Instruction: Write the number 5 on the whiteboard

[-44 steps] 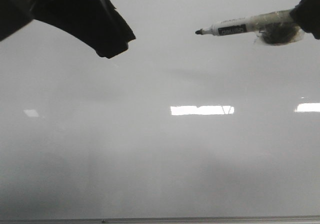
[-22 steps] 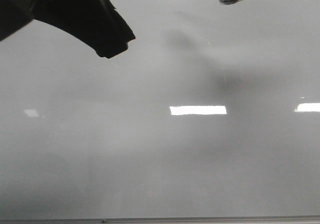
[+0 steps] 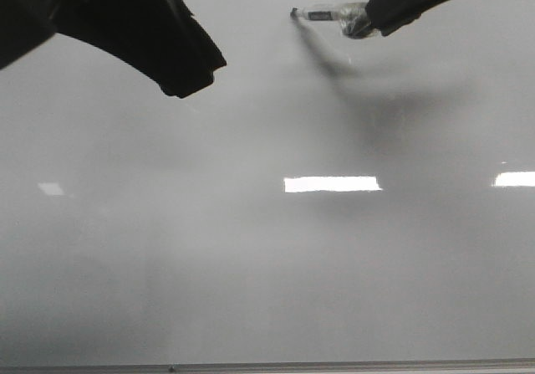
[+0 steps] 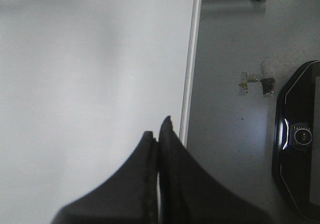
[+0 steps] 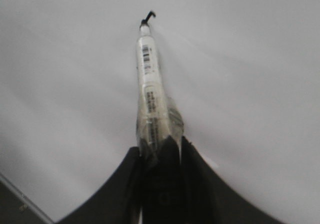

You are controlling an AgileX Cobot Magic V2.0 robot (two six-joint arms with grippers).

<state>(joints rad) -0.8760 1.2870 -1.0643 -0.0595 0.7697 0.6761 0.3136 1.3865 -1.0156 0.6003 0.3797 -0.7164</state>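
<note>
One short black hook is all of the number 5 so far, at the far part of the whiteboard.

Front view: my right gripper reaches in from the far right, holding the marker with its tip at the board's surface; my left gripper hangs idle at the left, well apart from it. Left wrist view: my left jaws are pressed together on nothing, beside the board's metal edge strip. Right wrist view: my right jaws clamp the marker's taped barrel, tip touching the fresh stroke. I judge this the first stroke; next I must keep steady contact and draw on into the belly.
</note>
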